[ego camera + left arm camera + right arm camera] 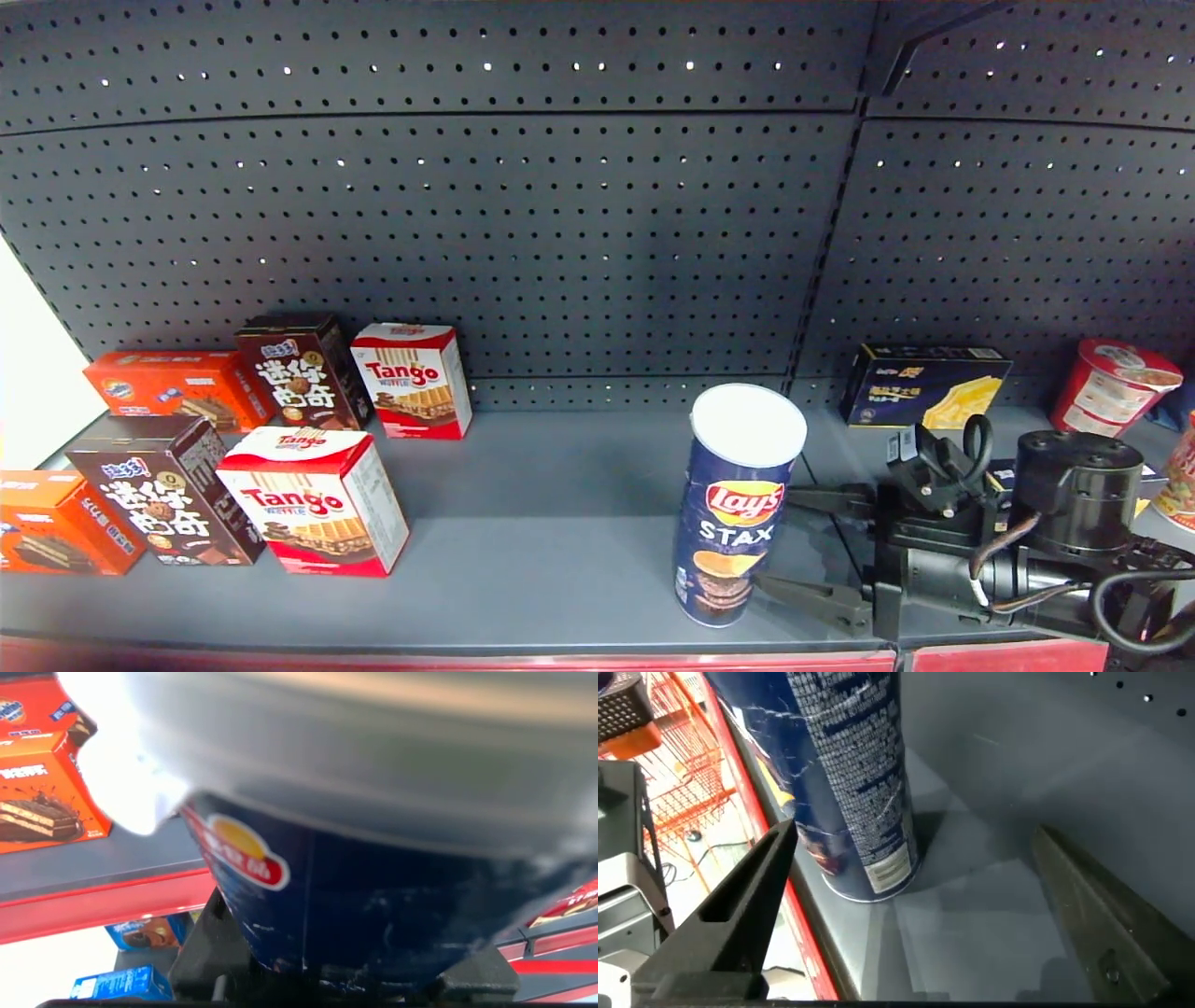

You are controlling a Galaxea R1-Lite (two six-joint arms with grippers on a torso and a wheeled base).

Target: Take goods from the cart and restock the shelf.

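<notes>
Right gripper [780, 541] is sitting lower right in the head view, claw spread wide, tips flanking the right side of the blue chips can [738, 504]. Can is standing upright near the front edge of the shelf [560, 551], centre-right. Left gripper [346, 975] is clamping a second blue can [374, 887] in mid-air. 6 snack boxes [317, 499] are sitting at left in 2 rows. 1 dark box [924, 385] and a red cup [1116, 387] are sitting farther back, right.

Dark blue cardboard crisp tube [738, 523], white lid, red-yellow logo; second dark blue crisp tube [374, 896], same logo; grey metal shelf [541, 523]; black perforated back panel [560, 233]; red-and-white wafer boxes [317, 504]; orange boxes [177, 385]
</notes>
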